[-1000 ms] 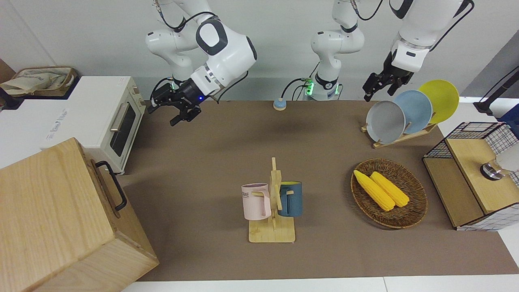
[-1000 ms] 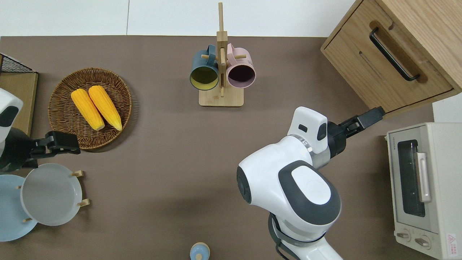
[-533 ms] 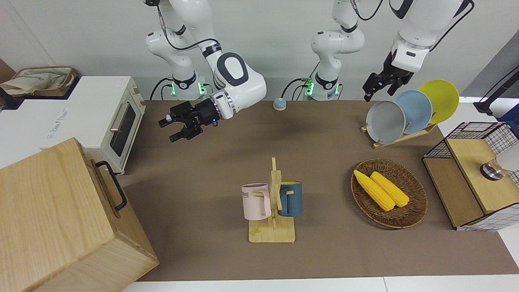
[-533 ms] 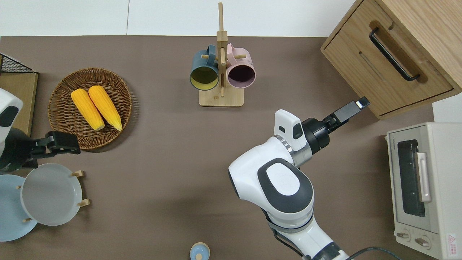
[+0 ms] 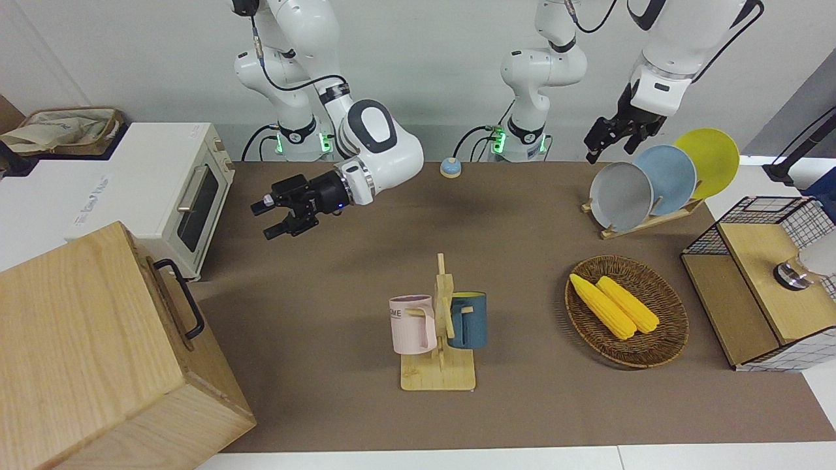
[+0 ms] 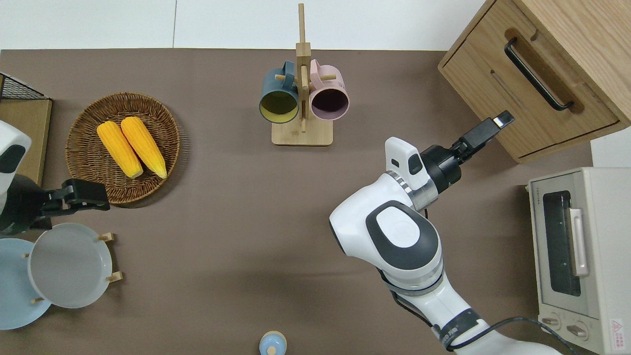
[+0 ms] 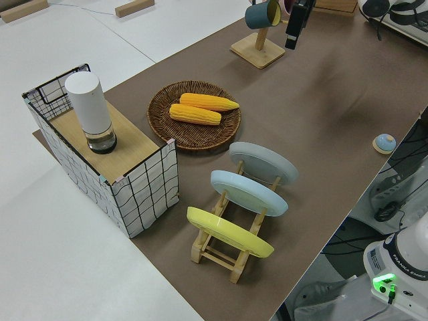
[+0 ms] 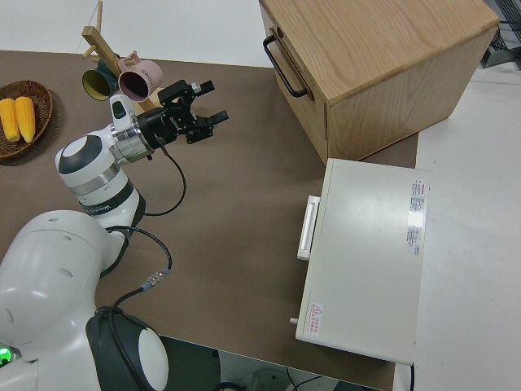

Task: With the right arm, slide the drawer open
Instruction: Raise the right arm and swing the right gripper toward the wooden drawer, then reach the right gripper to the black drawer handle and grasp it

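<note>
Hovering spread-fingered, the right tool (image 5: 274, 218) nears the closed drawer (image 6: 517, 93).

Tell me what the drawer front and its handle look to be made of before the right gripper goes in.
The drawer front looks like pale, unpainted wood with visible grain, matte, matching the cabinet. Its handle looks like a thin black bar, probably metal with a matte coating, standing off the front in a recess. The right gripper, open, is not yet touching it.
</note>
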